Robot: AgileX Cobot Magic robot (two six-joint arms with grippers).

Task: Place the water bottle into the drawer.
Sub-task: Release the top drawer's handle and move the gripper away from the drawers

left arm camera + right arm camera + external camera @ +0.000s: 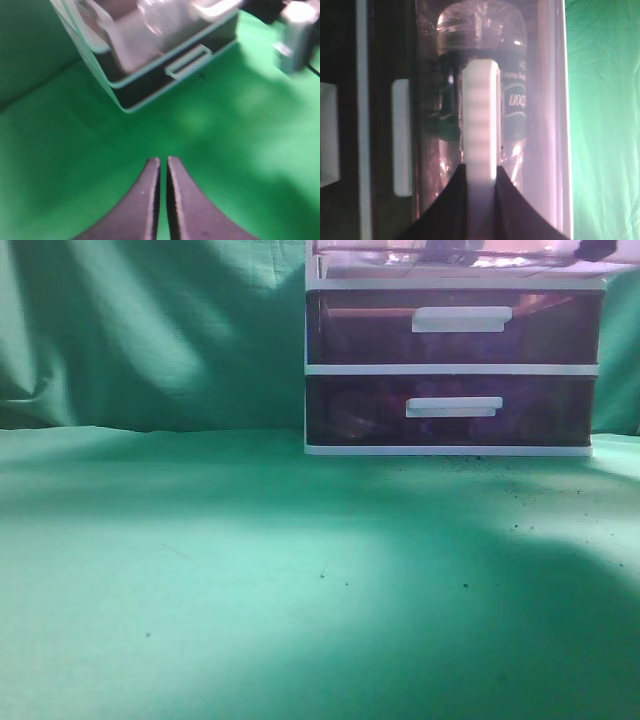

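On the green cloth (250, 570) that covers the table stands the white-framed drawer unit (452, 368), at the back right of the exterior view, two dark lower drawers (450, 410) shut; the top drawer (547, 125) is pulled out, its front and white bar handle (479, 120) filling the right wrist view; the water bottle (512, 100) lies inside that drawer, seen through the tinted front, dark label around its middle; the right claw (479, 172) is clamped on the handle, one finger each side; the left claw (163, 167) hangs above bare cloth, well apart from the unit, its fingers all but touching and holding nothing.
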